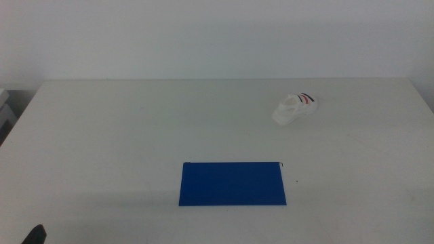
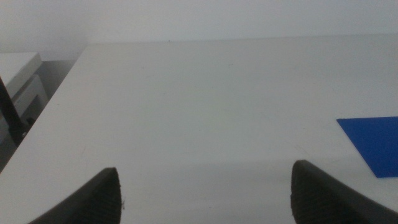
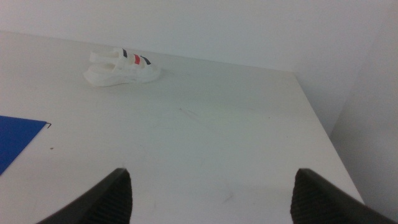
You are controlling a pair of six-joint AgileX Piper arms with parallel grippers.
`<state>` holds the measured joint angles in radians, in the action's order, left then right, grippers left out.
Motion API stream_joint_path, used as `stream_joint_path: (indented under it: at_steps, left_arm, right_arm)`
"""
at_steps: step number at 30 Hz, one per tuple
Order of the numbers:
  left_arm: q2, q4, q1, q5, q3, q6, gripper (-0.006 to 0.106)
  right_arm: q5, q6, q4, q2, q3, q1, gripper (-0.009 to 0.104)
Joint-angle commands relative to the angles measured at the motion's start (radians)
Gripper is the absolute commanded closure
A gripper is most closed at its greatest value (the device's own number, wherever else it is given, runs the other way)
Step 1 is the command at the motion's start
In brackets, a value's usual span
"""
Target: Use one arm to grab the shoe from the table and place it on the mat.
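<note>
Shoe: a small white sandal with black and red straps, lying on its sole on the far right part of the table, nothing touching it.
Right gripper: waits low over the near right part of the table; its two dark jaws stand wide apart with nothing between them, only bare tabletop showing in the gap.
Shoe from the right wrist view: well ahead of the right gripper's jaws, near the table's far edge, straps up, far from the jaws.
Left gripper: waits over the near left part of the table; jaws spread wide and holding nothing. In the middle view only a dark tip shows at the bottom edge on the left.
Mat: a flat dark-blue rectangle lying on the table near its front middle, with nothing on it. A corner of it shows in each wrist view.
Shoe to mat: well apart; the shoe sits farther back and to the right of the mat's right end.
Table: plain off-white top, with a pale wall behind it.
</note>
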<state>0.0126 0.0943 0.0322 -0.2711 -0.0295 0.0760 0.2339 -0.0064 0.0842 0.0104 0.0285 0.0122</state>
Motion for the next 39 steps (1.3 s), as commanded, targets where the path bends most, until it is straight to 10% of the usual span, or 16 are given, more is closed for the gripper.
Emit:
stream_joint_path:
  at_steps: [1, 15, 22, 39]
  left_arm:
    - [0.013, 0.008, 0.004, 0.080, -0.007, -0.005, 0.007]
    - [0.013, 0.008, 0.004, 0.080, -0.007, -0.005, 0.007]
    - [0.013, 0.008, 0.004, 0.080, -0.007, -0.005, 0.007]
    - [0.013, 0.008, 0.004, 0.080, -0.007, -0.005, 0.007]
  right_arm:
    - [-0.051, -0.010, 0.000, 0.017, -0.019, -0.005, 0.029]
    - [0.051, -0.010, -0.027, -0.441, -0.388, -0.005, 0.029]
    - [0.124, -0.010, -0.144, -0.731, -0.621, -0.005, 0.029]
    - [0.628, 0.355, -0.020, -1.457, -1.421, 0.186, 0.029]
